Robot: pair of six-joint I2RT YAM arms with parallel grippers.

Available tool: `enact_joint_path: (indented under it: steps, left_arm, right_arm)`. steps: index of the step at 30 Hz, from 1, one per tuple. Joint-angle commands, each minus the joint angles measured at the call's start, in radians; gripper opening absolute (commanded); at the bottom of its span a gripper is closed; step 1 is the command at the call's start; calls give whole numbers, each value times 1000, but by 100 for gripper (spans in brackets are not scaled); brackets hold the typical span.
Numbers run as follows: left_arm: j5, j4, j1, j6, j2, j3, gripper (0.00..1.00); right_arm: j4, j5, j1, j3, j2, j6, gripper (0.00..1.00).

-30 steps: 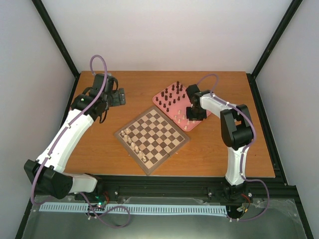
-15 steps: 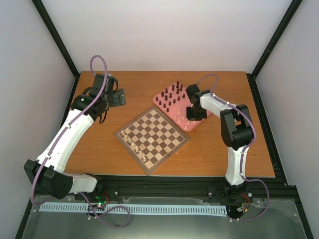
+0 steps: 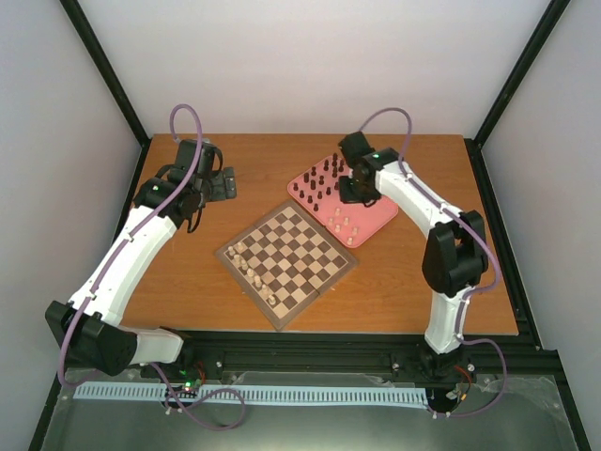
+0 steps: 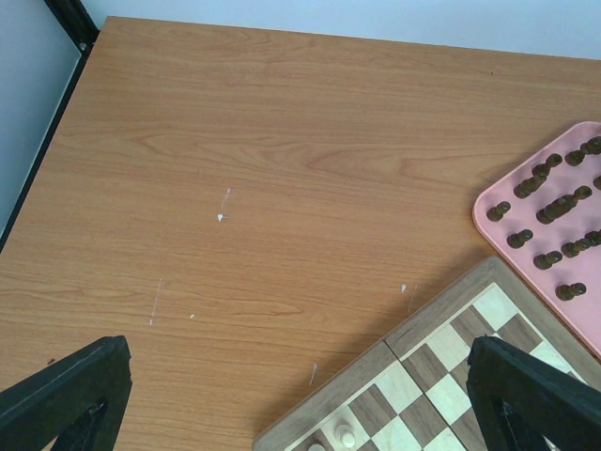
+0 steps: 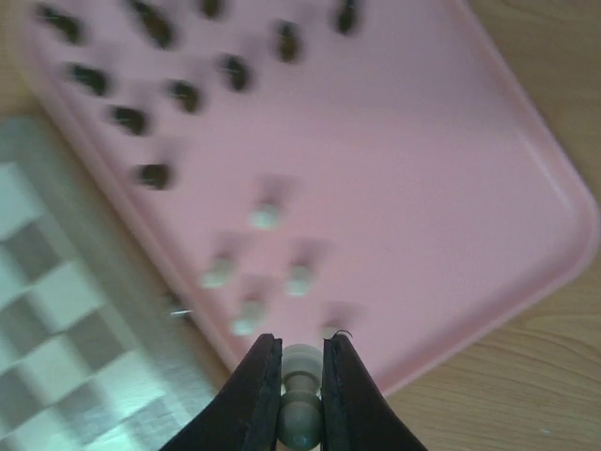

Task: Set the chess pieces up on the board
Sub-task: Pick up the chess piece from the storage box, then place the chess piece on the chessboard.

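Note:
The chessboard lies mid-table, with several cream pieces along its left edge. The pink tray behind it holds dark pieces and a few cream pieces. My right gripper is raised above the tray; in the right wrist view its jaws are shut on a cream piece, with the tray blurred below. My left gripper is open over bare table left of the board; its fingers frame the board's corner.
Black frame posts and rails run along the table's left, right and near edges. The tray's dark pieces stand close together at the right of the left wrist view. Bare wood lies left of the board.
My right gripper has risen from the tray's cream pieces and moved back toward the tray's middle, carrying a cream piece. The left arm has not moved.

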Motion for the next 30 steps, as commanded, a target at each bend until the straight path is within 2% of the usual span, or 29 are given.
enact_joint_path:
  steps: [1, 7, 11, 22, 30]
  left_arm:
    - [4, -2, -7, -11, 5, 9, 100]
    - [-6, -2, -7, -9, -8, 2, 100]
    - [-18, -1, -7, -8, -25, -11, 100]
    - [-73, 0, -7, -25, -93, -25, 100]
    - [-173, -14, -8, -54, -190, 44, 100]
  right_arm:
    - [-91, -31, 176, 101, -1, 19, 3]
    - [-146, -62, 377, 294, 129, 56, 3]
    - [-162, -85, 445, 395, 233, 63, 3]
    - [-128, -158, 518, 461, 381, 67, 3]
    - [-93, -168, 527, 536, 454, 82, 3]
